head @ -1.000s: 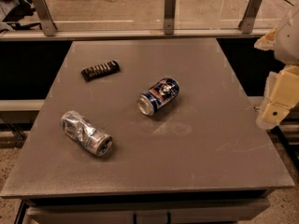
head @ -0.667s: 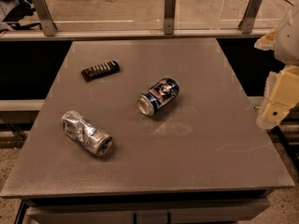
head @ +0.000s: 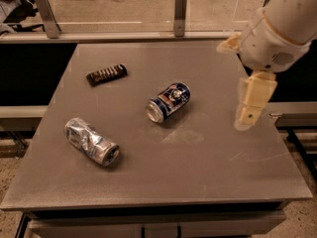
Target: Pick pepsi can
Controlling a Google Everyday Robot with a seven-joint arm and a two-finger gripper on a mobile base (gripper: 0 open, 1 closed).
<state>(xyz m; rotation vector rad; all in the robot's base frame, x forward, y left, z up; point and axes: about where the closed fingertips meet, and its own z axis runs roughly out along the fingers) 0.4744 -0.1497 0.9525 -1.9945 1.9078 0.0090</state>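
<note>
Gripper (head: 250, 105) hovers above the worktop's (head: 198, 182) right side, spread fully open; pepsi can (head: 168, 102) lies on its side mid-worktop, leftward in view, well apart, long axis diagonal.

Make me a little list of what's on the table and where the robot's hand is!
table: grey, flat top
pepsi can: dark blue, lying on its side near the middle
crushed can: silvery-blue, dented, lying on its side at the front left
dark bar: flat, ribbed, at the back left
end effector: over the table's right side, right of the pepsi can, not touching it
task status: pepsi can not yet picked
</note>
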